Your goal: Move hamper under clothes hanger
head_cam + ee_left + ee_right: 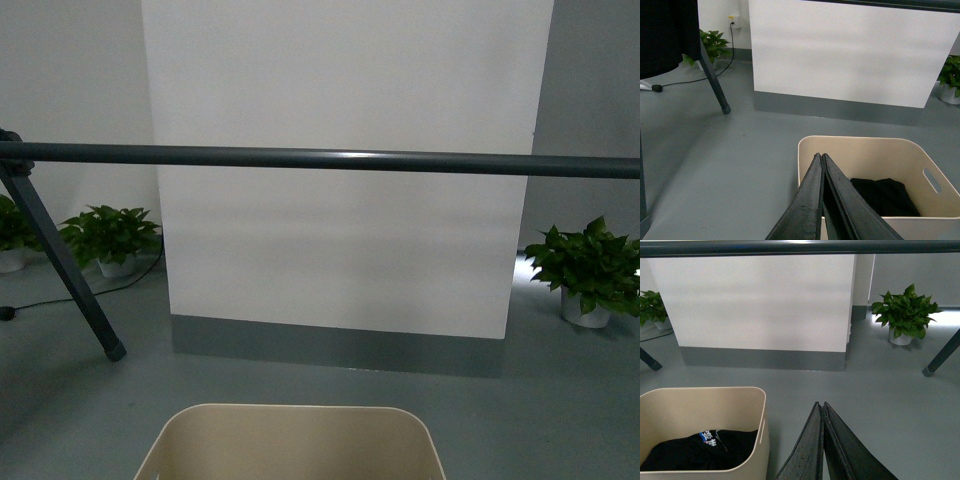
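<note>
Plainly beige and round-cornered, the hamper (900,165) holds dark clothing (885,196); both tools (821,157) (820,405) are closed, empty.

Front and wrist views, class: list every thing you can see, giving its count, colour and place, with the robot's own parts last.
Hamper: one, beige, on the floor nearest the robot.
Black clothing: one heap, inside the hamper.
Clothes hanger: one, dark grey, bar crossing ahead above the hamper, slanted legs at the sides.
White wall panel: one, grey base, behind the bar.
Potted plants: three, green, white pots, along the wall on both sides.
Cable: one, black, on the floor at the left.
Left tool: one, black, shut, over the hamper's rim.
Right tool: one, black, shut, beside the hamper.
</note>
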### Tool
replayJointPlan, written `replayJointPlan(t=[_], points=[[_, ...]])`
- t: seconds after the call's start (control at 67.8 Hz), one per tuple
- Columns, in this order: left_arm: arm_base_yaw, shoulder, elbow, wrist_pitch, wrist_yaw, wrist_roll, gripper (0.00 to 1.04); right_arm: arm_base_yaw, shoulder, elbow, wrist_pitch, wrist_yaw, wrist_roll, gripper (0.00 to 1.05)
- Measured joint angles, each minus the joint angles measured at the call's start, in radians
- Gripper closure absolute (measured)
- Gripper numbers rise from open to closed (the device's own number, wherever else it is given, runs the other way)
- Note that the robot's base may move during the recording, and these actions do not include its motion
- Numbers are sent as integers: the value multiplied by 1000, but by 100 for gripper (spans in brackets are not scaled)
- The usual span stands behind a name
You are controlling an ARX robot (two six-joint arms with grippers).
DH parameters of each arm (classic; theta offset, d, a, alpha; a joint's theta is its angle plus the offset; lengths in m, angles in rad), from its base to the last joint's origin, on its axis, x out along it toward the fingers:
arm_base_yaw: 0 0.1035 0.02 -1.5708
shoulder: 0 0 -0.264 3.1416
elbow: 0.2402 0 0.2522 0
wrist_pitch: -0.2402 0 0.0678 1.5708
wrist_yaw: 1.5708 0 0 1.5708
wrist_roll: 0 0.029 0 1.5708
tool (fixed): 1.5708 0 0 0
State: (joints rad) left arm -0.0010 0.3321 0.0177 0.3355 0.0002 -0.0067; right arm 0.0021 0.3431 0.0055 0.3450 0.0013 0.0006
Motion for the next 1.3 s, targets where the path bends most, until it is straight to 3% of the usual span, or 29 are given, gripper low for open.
replayJointPlan(t=[0.561, 0.605, 0.664, 1.107, 1.166, 1.298], points=[[0, -180, 0, -182, 0, 0, 101, 0, -168, 0, -167, 0, 0, 103], [0, -263, 0, -296, 0, 0, 101, 0, -239, 0, -263, 0, 0, 103], [0, -315, 0, -327, 0, 0, 101, 0, -304, 0, -333, 0, 0, 103], [0, -327, 0, -333, 0, 0, 101, 0, -340, 0, -344, -1, 0, 103], [0, -327, 0, -333, 0, 0, 100, 0, -340, 0, -344, -1, -1, 95], [0, -327, 0, -333, 0, 0, 78, 0, -340, 0, -344, -1, -1, 74]])
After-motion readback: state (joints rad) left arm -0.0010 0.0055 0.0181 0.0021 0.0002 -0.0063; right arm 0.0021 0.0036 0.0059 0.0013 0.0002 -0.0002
